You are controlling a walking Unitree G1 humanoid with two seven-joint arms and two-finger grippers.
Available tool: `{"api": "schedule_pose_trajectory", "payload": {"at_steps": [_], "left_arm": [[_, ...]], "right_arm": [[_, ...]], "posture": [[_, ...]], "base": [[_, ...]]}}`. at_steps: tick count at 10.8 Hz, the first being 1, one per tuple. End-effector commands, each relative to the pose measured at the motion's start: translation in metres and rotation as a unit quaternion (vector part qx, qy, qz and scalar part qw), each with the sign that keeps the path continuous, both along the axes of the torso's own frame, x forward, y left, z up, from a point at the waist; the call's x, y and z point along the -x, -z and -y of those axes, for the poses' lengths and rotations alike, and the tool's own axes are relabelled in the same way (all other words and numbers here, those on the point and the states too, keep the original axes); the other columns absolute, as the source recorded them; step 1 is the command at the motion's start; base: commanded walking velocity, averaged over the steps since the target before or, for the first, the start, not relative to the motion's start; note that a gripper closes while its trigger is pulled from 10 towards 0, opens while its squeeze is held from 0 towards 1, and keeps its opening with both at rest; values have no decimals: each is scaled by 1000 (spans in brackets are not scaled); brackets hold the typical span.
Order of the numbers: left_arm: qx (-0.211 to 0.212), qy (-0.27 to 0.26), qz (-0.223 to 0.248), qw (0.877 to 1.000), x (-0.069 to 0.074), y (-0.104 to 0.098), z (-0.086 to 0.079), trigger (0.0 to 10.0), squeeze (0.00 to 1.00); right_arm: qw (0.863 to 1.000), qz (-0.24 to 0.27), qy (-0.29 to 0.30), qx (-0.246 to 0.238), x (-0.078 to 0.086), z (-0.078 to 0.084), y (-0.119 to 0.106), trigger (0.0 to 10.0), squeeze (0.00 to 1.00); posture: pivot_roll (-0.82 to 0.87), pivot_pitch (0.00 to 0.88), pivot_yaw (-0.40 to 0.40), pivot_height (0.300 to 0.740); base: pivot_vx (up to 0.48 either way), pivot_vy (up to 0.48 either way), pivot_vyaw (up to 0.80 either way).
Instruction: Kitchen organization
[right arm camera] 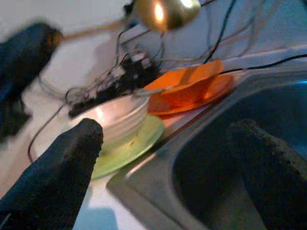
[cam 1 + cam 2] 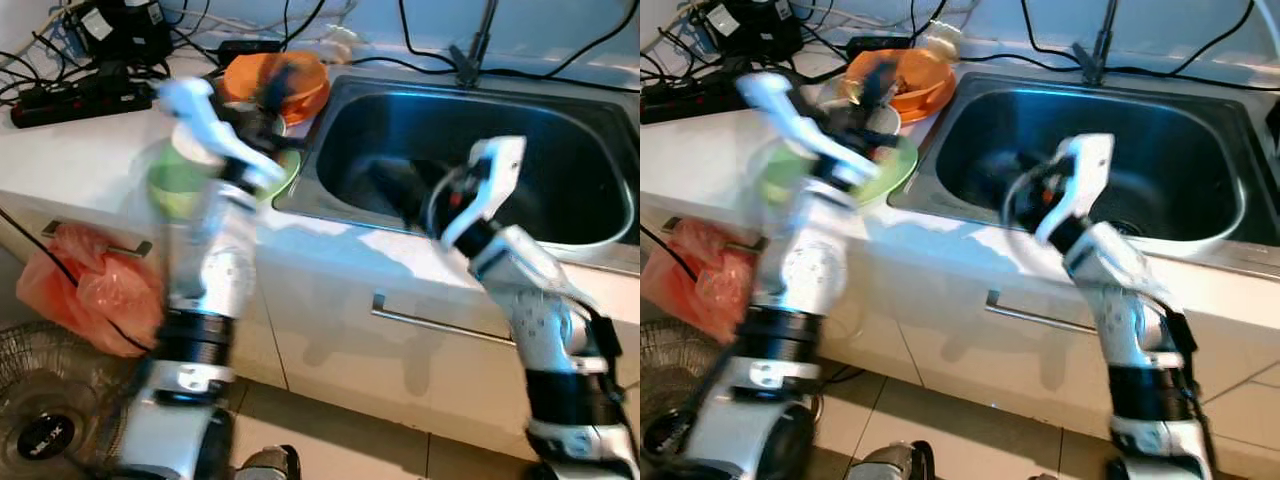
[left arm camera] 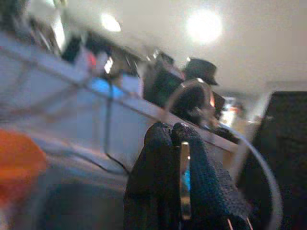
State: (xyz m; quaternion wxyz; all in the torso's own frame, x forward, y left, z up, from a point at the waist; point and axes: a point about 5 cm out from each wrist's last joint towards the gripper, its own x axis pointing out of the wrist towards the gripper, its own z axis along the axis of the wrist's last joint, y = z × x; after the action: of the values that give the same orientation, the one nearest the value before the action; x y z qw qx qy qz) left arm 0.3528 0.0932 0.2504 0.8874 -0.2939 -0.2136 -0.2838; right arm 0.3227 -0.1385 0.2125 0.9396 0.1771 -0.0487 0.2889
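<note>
Spoon [image 3: 184, 179] | roughly level between shut left pincer [image 3: 178, 143] fingers

Glossy stainless-steel sink [image 2: 590, 240], smooth white countertop [image 2: 80, 150], crinkled orange plastic bag [image 2: 90, 285], metal drawer handle [image 2: 440, 325].

**Blurred, covered and cut off**

The left arm [image 2: 205, 240] is smeared by motion in both eye views, so its outline is soft. It covers much of the green plate [image 2: 895, 165] and the white bowl [image 2: 883, 120] on the counter. In the left wrist view the left gripper [image 3: 180, 158] has its fingers pressed together on a thin metal strip [image 3: 184, 179]; what that strip belongs to cannot be told, and the background is hazy. The orange dishes [image 2: 290, 85] are partly hidden behind a dark blurred shape. The fan [image 2: 45, 420] and the red plastic bag [image 2: 85, 285] are cut by the picture's edge. The right gripper's finger bases run off the frame, set wide apart.
</note>
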Motion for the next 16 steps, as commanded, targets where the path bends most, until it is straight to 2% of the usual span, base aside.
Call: {"api": "schedule_pose_trajectory", "payload": {"at_steps": [1,2,3,4,6,7,9,11,12,16], "left_arm": [[37,30,-24,999,2,2,-1,0,0],[65,75,-44,994,8,3,11,0,0],[96,128,-76,984,15,8,26,0,0],[165,175,-120,963,19,10,31,0,0],[222,236,-175,930,19,23,31,0,0],[214,234,-190,929,19,29,31,0,0],[210,253,-227,917,24,41,34,0,0],[218,246,-240,913,24,46,34,0,0],[226,239,-244,912,22,47,31,0,0],[238,198,-234,922,7,43,9,0,0]], "right_arm": [[998,-23,17,-47,-4,2,1,10000,0],[991,-39,68,-107,-10,5,1,10000,0],[981,-52,98,-162,-16,5,0,10000,0],[977,-60,95,-179,-18,0,0,10000,0],[974,-70,95,-194,-21,-4,0,10000,0],[973,-67,100,-197,-23,-3,-2,10000,0],[972,-59,106,-199,-25,0,-5,10000,0],[973,-52,102,-203,-26,-2,-11,10000,0],[974,-49,94,-201,-26,-5,-13,10000,0],[979,-49,55,-190,-19,-9,-11,10000,0]], "posture": [[32,62,68,740],[33,61,69,740],[32,62,72,740],[30,62,75,740],[33,58,76,740],[30,56,78,740],[30,56,78,740],[32,57,76,740],[33,56,76,740],[30,56,79,740]], "base": [[0,0,0],[0,0,0],[0,0,0],[0,0,0],[0,0,0],[0,0,0],[0,0,0],[0,0,0],[0,0,0],[0,0,0]]}}
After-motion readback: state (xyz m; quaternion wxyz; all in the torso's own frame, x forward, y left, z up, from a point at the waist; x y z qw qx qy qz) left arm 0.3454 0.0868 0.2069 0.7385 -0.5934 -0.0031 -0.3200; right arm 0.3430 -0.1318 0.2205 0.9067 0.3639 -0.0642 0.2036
